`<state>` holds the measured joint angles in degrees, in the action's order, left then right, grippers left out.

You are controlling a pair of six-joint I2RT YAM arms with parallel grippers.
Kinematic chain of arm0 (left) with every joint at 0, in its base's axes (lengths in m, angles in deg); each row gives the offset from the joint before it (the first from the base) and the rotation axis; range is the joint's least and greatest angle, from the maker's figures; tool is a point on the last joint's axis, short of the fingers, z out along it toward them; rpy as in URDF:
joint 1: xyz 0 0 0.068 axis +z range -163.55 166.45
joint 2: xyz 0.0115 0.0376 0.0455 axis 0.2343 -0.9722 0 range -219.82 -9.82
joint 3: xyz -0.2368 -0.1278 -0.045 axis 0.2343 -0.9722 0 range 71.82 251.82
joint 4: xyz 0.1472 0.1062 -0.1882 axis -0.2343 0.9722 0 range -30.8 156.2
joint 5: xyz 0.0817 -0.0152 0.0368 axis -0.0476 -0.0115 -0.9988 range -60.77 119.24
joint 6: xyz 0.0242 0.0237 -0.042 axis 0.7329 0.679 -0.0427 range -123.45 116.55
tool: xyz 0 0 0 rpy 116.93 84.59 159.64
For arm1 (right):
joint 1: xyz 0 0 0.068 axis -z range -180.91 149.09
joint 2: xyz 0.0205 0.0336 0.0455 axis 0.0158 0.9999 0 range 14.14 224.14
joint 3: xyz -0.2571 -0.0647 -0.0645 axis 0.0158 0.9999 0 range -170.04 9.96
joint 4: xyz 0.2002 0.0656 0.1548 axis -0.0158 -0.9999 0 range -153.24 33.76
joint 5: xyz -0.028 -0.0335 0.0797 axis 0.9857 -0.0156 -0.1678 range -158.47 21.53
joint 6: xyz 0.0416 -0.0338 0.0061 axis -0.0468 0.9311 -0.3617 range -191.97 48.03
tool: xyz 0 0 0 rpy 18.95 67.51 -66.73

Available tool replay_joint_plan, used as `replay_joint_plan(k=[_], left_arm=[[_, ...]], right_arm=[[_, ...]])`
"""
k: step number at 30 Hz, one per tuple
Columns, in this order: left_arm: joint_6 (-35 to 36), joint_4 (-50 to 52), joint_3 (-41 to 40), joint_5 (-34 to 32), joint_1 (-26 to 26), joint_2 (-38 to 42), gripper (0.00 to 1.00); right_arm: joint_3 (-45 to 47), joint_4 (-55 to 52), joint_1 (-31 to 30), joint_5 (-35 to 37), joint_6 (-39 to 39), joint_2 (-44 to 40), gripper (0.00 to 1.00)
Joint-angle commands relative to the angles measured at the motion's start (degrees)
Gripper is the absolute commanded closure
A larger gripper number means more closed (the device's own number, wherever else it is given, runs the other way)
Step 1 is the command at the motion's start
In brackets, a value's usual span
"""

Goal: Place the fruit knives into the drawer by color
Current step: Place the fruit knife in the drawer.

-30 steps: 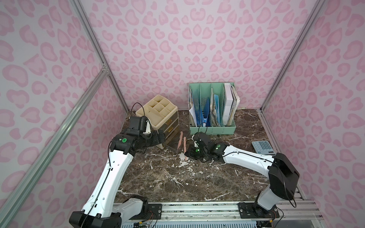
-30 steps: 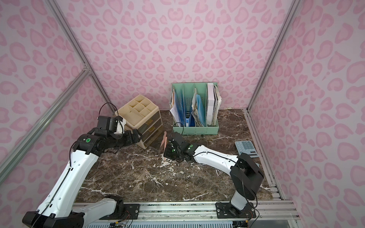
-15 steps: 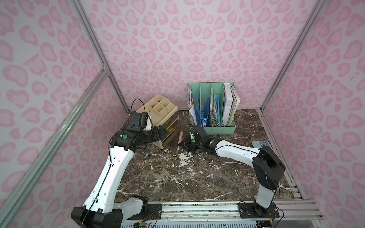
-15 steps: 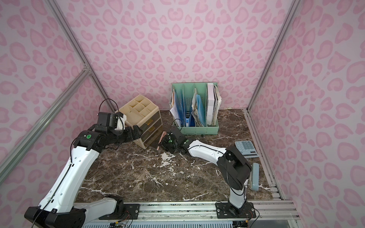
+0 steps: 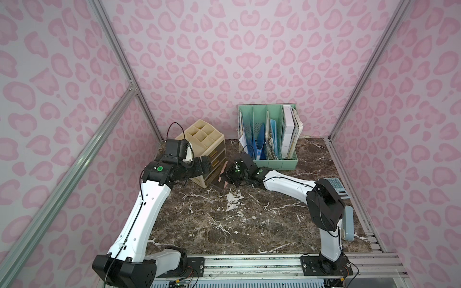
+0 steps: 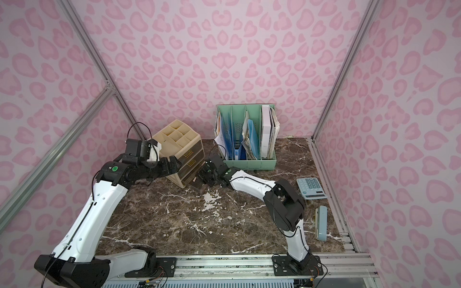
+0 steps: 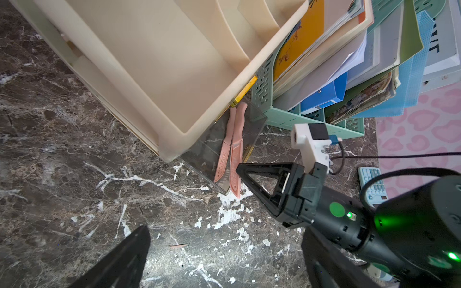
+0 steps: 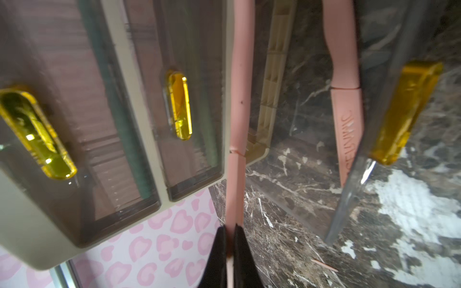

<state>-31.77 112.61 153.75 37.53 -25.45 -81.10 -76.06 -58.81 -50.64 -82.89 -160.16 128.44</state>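
Right gripper [image 8: 230, 245] pinches 1 slim salmon-pink plastic knife [image 8: 238, 112] by its tip; left gripper [image 5: 208, 166] spread wide, empty; release here may leave it overhanging the clear smoky drawer [image 7: 204, 152] front.

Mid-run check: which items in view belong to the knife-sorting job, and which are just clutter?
Job:
- pink knife, clamped in the right end effector
- second pink knife, lying in the open bottom drawer
- beige drawer unit

Lying about:
- green file rack
- calculator
- pale blue stapler
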Motion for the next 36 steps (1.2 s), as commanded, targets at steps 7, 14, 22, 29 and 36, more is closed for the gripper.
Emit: replay_joint_plan(k=[7,14,22,29,36], left_arm=[[0.8,-0.8,0.7,0.1,0.1,-0.7,0.04],[1.4,-0.7,2.3,-0.4,0.1,-1.5,0.04],[1.5,0.1,6.6,-1.9,0.1,-3.4,0.04],[-0.2,4.3,13.8,-8.2,0.4,-7.9,0.04],[-4.8,7.9,18.0,-10.8,2.4,-12.0,0.09]], right_arm=[[-3.1,-1.2,0.8,-0.9,-1.0,4.6,0.99],[-6.8,-2.6,1.7,-2.1,0.6,7.3,0.75],[-7.7,-2.4,1.9,-2.7,1.7,7.5,0.66],[-9.2,-5.0,1.9,-3.6,7.8,4.5,0.69],[-1.8,-6.8,2.3,-3.8,16.2,-3.9,0.78]])
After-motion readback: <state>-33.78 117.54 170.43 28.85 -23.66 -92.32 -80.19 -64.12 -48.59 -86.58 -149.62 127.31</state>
